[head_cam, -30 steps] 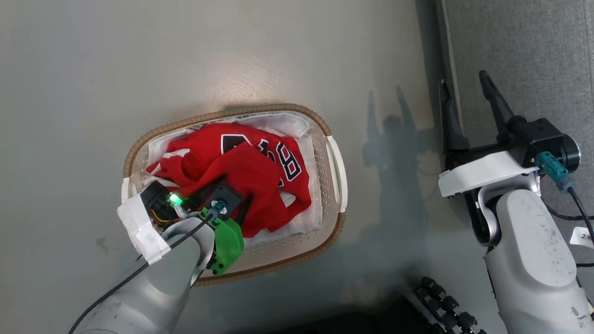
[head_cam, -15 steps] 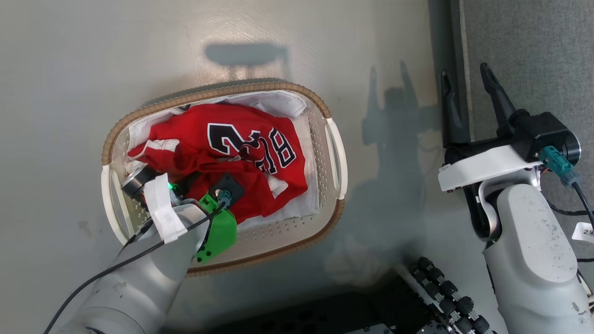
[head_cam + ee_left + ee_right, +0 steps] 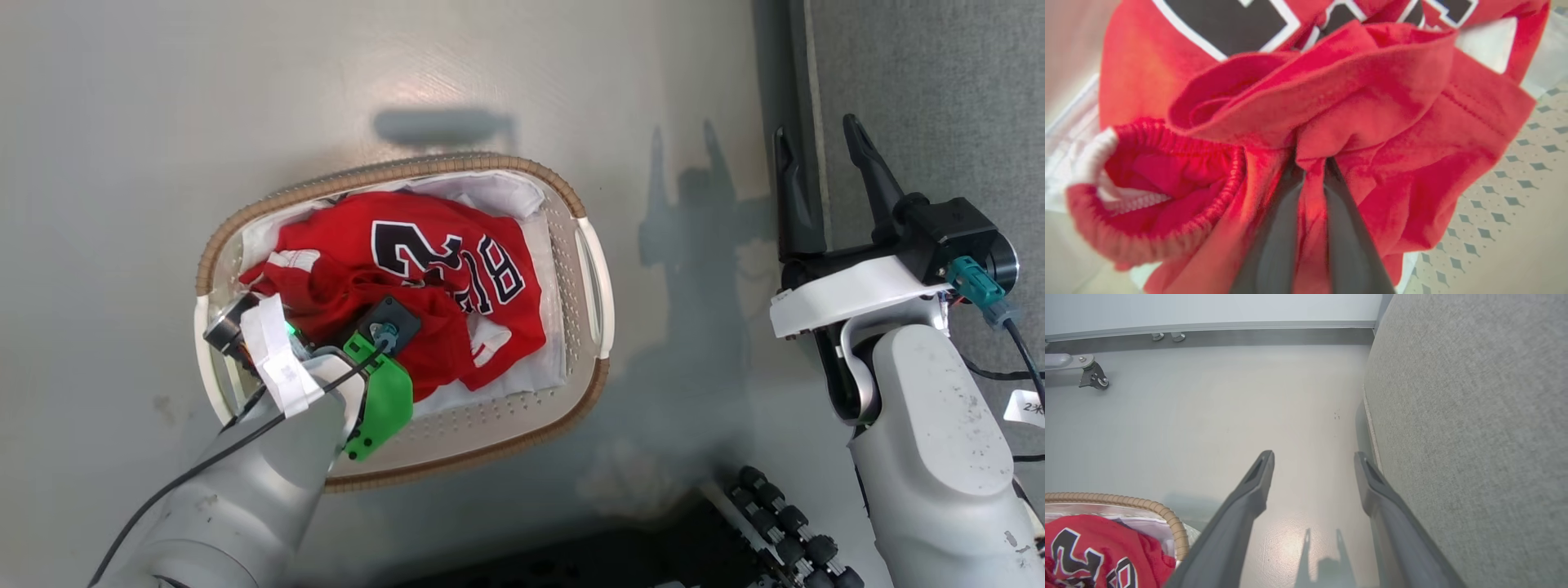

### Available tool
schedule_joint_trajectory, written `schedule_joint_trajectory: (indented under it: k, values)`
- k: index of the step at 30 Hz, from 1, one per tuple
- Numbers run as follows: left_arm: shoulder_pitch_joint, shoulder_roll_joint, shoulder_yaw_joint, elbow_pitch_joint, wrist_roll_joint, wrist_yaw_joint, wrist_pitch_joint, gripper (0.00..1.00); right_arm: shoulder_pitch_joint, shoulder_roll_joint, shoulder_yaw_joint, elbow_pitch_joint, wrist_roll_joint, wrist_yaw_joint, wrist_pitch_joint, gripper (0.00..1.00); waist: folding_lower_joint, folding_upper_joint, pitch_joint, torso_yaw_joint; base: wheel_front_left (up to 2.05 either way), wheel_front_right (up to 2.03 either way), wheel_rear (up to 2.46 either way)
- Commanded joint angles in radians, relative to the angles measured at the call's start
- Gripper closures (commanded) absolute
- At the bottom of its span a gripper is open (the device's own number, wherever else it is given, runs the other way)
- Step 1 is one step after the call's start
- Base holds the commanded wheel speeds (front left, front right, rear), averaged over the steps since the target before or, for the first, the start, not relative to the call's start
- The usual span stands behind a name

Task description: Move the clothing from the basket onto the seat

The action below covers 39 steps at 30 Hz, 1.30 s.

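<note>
Clothing [image 3: 390, 287] is lying bunched inside the basket [image 3: 490, 416], and none of it is resting on the seat [image 3: 939, 82] yet. That grey woven cushion is taking up the far right of the head view, and a stretch of pale floor [image 3: 245, 98] is separating it from the oval basket, which is sitting well apart on the robot's left. Within the white lining cloth [image 3: 506, 192], the numbered jersey [image 3: 457, 253] is spreading along the basket's long axis, while the plain red garment [image 3: 1372, 122] is heaping over its nearer end. The left gripper [image 3: 1310, 163] is reaching down into that heap, its two dark fingers drawn almost together and pinching a fold of the plain red fabric between them. The right gripper [image 3: 815, 126] is hanging with its fingers spread wide and holding nothing, just beside the seat's edge. Judging from this, the lift is beginning, and the carry is turning on one fact: the seat is lying to the right of the basket, so the loaded left arm is facing a sweep across the floor gap, past the nearer but unladen right arm.
</note>
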Motion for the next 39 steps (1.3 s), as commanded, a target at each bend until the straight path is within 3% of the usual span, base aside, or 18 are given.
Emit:
schedule_joint_trajectory:
  k: [1, 14, 23, 39]
  values:
    - [0.018, -0.004, 0.004, 0.001, -0.012, -0.004, -0.012, 1.00, 0.006, -0.003, 0.001, 0.004, -0.003, -0.001, -0.002, 0.00, 0.0000, 0.0000, -0.039, 0.011, 0.00, 0.00, 0.00]
    - [0.133, -0.026, 0.064, -0.066, -0.121, -0.059, -0.133, 1.00, 0.065, -0.003, 0.011, 0.072, -0.004, -0.001, -0.002, 0.00, 0.0000, 0.0000, -0.295, 0.064, 0.00, 0.00, 0.00]
    - [0.255, -0.013, 0.174, -0.330, -0.160, -0.053, -0.133, 1.00, 0.133, -0.003, 0.032, 0.122, 0.019, -0.001, -0.002, 0.00, 0.0000, 0.0000, -0.479, 0.101, 0.00, 0.00, 0.00]
    - [0.389, -0.023, 0.401, -0.705, -0.130, -0.064, -0.133, 1.00, 0.262, -0.003, 0.086, 0.184, 0.056, -0.001, -0.002, 0.00, 0.0000, 0.0000, -0.701, 0.135, 0.00, 0.00, 0.00]
